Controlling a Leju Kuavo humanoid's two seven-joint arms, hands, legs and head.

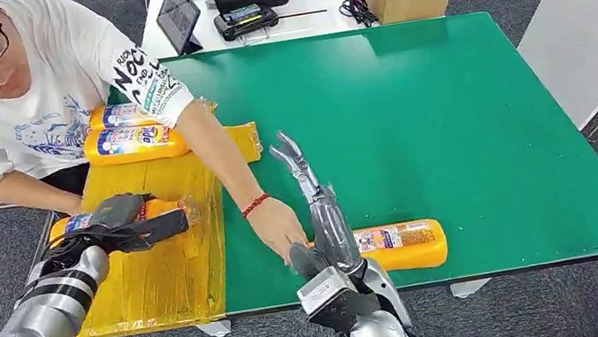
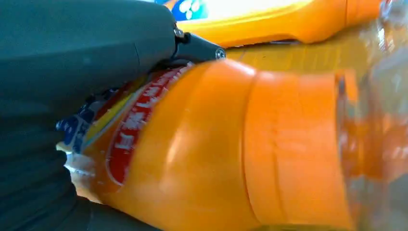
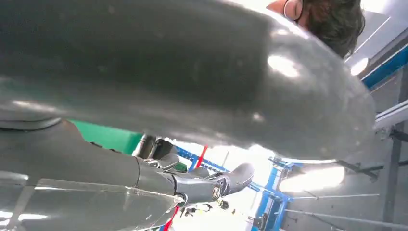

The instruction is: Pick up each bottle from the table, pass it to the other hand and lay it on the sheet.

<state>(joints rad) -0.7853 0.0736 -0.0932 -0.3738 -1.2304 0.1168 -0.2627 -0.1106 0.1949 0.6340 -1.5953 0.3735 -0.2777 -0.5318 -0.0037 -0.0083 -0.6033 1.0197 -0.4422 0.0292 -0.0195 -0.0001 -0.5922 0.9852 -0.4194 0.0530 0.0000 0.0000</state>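
Green matting covers the desk, with grey carpet around it. Glossy yellow sheet lies crinkled at nine o'clock, part hidden by a person's arm. Two orange plastic bottles rest at its far end. Left hand clamps a third bottle over the sheet. Right hand, fingers straight and apart, overlaps a fourth bottle at six o'clock; contact unclear.

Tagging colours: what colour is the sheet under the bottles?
Yellow sheet, glossy; clearest in the head view.
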